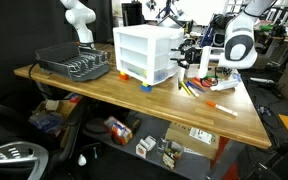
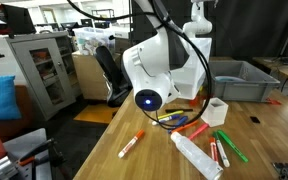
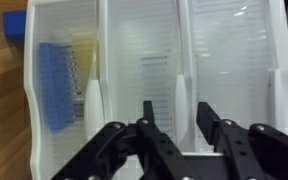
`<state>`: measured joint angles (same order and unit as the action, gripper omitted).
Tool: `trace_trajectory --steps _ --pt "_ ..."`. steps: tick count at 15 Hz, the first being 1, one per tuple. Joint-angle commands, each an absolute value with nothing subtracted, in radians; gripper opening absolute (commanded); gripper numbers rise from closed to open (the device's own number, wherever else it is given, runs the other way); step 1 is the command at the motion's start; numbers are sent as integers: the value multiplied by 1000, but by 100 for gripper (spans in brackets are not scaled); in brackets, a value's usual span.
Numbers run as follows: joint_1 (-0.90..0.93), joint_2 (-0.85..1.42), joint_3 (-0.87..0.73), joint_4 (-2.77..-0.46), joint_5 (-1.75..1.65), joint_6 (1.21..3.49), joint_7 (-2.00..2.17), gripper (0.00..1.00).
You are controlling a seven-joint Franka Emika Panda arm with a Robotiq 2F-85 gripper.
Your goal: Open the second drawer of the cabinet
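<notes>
The cabinet (image 1: pixel 144 50) is a small white translucent three-drawer unit standing on the wooden table (image 1: pixel 134 100). In the wrist view it appears turned on its side and fills the picture, with a blue foot (image 3: pixel 9 20) at the top left. The second drawer (image 3: pixel 139 60) is the middle column and its white handle (image 3: pixel 178 92) stands up between my fingers. My gripper (image 3: pixel 175 110) is open, one finger on each side of that handle, with a gap on both sides. All three drawers look shut. In an exterior view the gripper (image 1: pixel 189 55) is just in front of the cabinet. The cabinet is partly hidden behind the arm in the exterior view taken from behind it.
A black wire dish rack (image 1: pixel 74 65) stands beyond the cabinet. Markers (image 2: pixel 129 145), a white tube (image 2: pixel 196 158) and a white cup (image 2: pixel 216 110) lie on the table beside the arm. A grey bin (image 2: pixel 234 80) sits behind them. Something blue (image 3: pixel 52 85) lies inside the bottom drawer.
</notes>
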<state>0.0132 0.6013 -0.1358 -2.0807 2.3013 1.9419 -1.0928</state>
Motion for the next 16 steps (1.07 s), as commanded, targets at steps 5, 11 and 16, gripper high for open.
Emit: trace_trajectory --steps 5,11,16 --pt "10 619 -138 -2052 2309 1937 -1121 0" --pt "9 599 -138 -2078 2308 1938 -1145 4" --pt "11 568 -138 -2107 2304 1935 -1153 4"
